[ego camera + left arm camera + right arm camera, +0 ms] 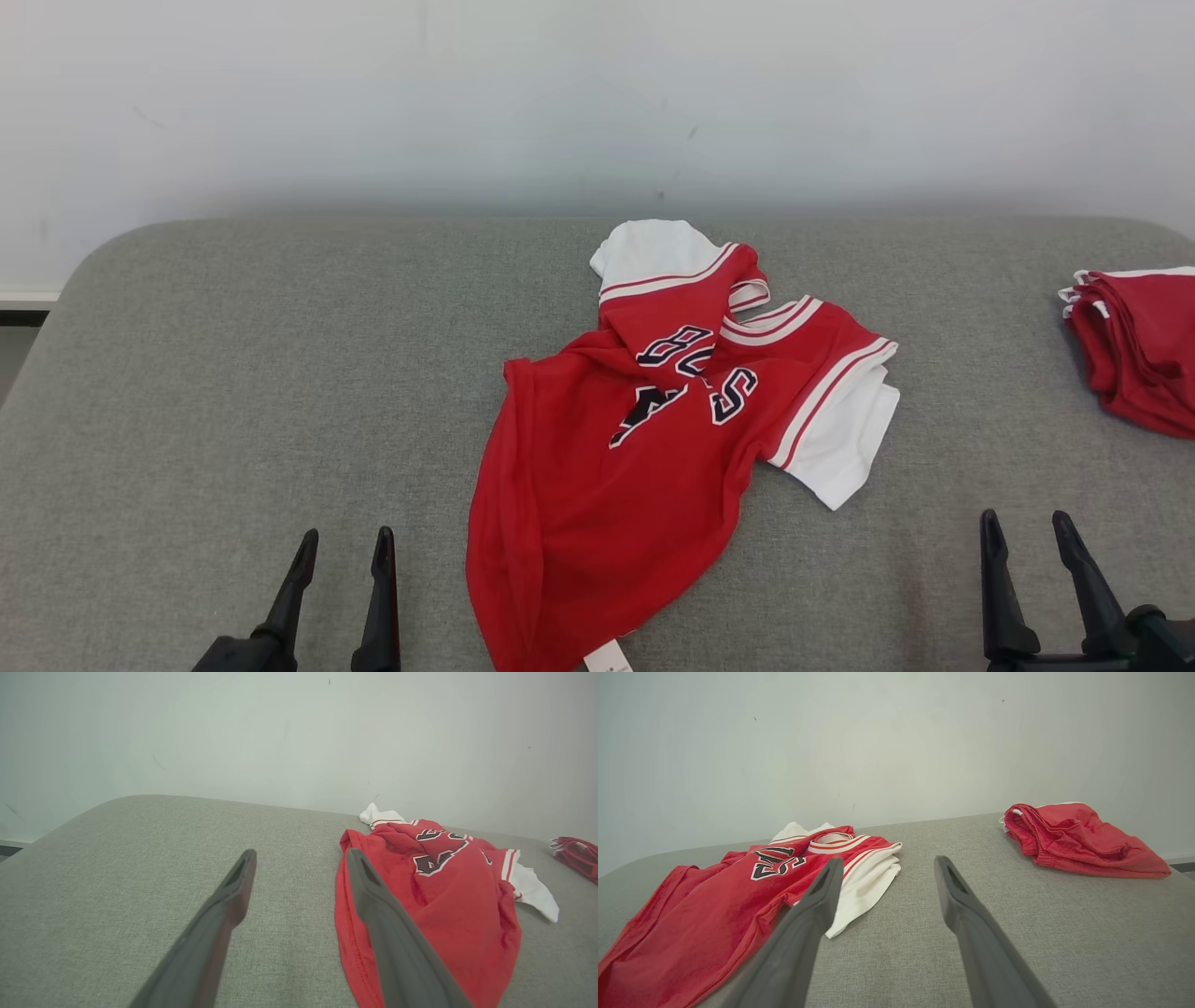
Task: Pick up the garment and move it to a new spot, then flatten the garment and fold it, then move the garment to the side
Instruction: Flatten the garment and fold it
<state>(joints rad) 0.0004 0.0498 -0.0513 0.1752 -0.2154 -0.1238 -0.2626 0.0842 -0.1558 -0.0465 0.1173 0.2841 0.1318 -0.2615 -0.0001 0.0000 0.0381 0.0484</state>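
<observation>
**Red jersey (607, 467) lies crumpled between two idle grippers**

Grey cushion (233, 373) carries everything. Nearest the robot, the left gripper (345, 537) and right gripper (1026, 518) both hover low over bare fabric, fingers apart and holding nothing.

The jersey sits between them, on the middle of the cushion. Its hem is the nearest part, with a white label (607, 656) at the bottom edge of the head view. From there the long axis runs away from the robot and leans a little to its right, ending at the collar. One white sleeve (845, 448) sticks out on the right; the other (653, 250) is folded over at the far end, so the chest letters are bunched.

The cloth lies to the right of the left fingers and to the left of the right fingers. The left gripper looks nearer: in its wrist view the hem edge passes just beside its inner finger. The right gripper is closer to the sleeve than to the hem. A pick-up likely starts with a short inward reach from the left.

Farther off at the right edge lies a red pile (1139, 345), well apart from the jersey. Behind stands a pale wall (373, 93).
</observation>
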